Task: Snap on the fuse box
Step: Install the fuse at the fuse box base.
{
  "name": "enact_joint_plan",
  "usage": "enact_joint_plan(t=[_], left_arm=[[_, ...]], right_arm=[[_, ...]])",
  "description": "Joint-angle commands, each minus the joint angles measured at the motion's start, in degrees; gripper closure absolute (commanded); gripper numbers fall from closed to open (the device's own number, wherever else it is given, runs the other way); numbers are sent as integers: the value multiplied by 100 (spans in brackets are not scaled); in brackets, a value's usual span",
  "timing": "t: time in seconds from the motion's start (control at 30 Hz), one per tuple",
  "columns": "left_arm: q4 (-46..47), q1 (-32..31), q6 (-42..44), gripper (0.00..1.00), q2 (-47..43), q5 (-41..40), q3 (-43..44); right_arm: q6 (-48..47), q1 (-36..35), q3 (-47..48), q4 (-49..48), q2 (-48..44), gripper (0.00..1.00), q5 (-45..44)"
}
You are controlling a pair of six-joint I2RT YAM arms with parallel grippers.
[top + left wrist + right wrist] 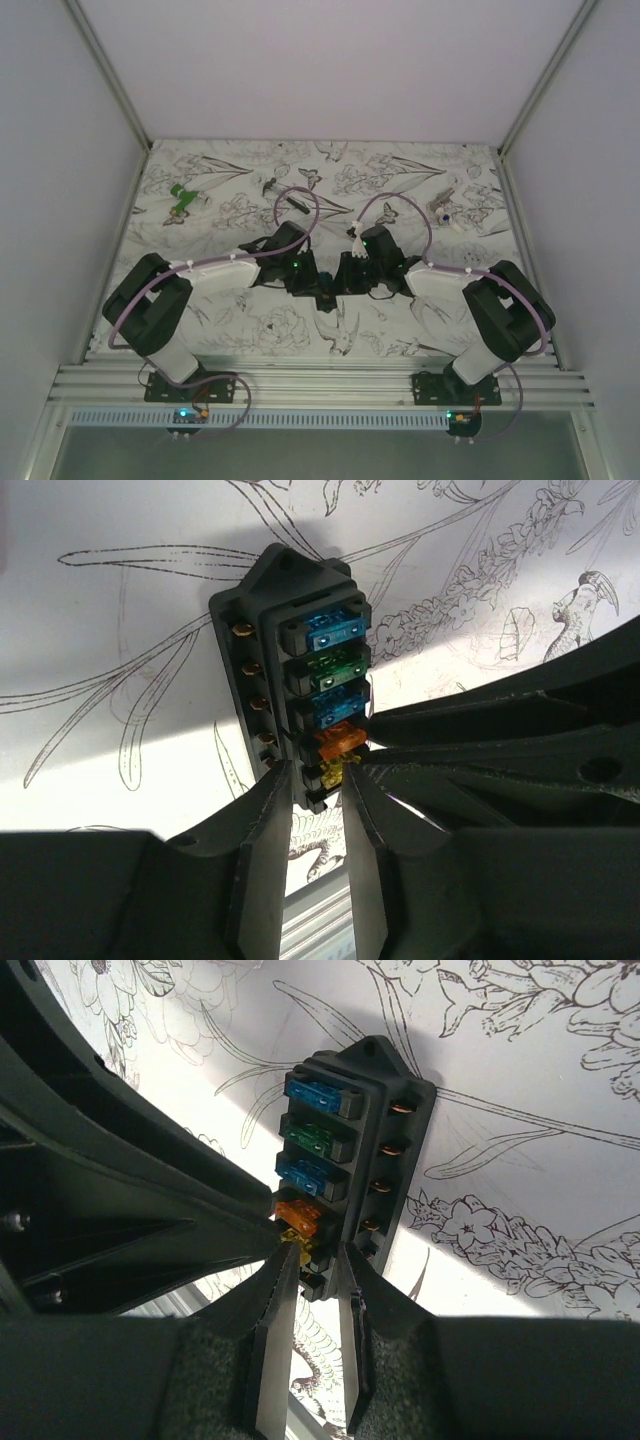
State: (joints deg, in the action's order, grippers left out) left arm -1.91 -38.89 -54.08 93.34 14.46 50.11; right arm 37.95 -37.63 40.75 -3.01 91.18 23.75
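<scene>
The fuse box is a black rectangular holder with a row of blue, green, blue, orange and yellow fuses showing and brass terminals along one side. It also shows in the right wrist view and, small and dark, between the two grippers in the top view. My left gripper is shut on its near end, at the yellow fuse. My right gripper is shut on the same end from the other side. In the top view the left gripper and right gripper meet at mid-table.
A small green piece lies at the far left. A thin dark tool and a small dark part lie behind the left arm. A pale clear part lies at the far right. White walls enclose the flower-printed table.
</scene>
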Motion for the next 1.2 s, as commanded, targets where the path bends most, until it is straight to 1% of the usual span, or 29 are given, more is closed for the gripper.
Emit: enact_joint_plan(t=[0.0,0.23,0.47,0.8,0.93,1.17], left_arm=[[-72,-22,-15,71,-231,38,-127],[-10,-21,1,71,-427,-77,-263],[-6,-21,-32,74,-88,92,-188],[-13,-18,-92,77,259,75,-155],[-49,-21,-102,79,392,79,-118],[-378,-57,-104,83,670,67,-24]], right_arm=[[-113,-48,46,265,163,74,-116],[-128,-44,47,284,224,74,-125],[-138,-48,95,324,261,74,-90],[-215,-46,212,503,436,74,6],[-251,-47,225,668,542,79,3],[-344,-142,155,967,848,86,-173]])
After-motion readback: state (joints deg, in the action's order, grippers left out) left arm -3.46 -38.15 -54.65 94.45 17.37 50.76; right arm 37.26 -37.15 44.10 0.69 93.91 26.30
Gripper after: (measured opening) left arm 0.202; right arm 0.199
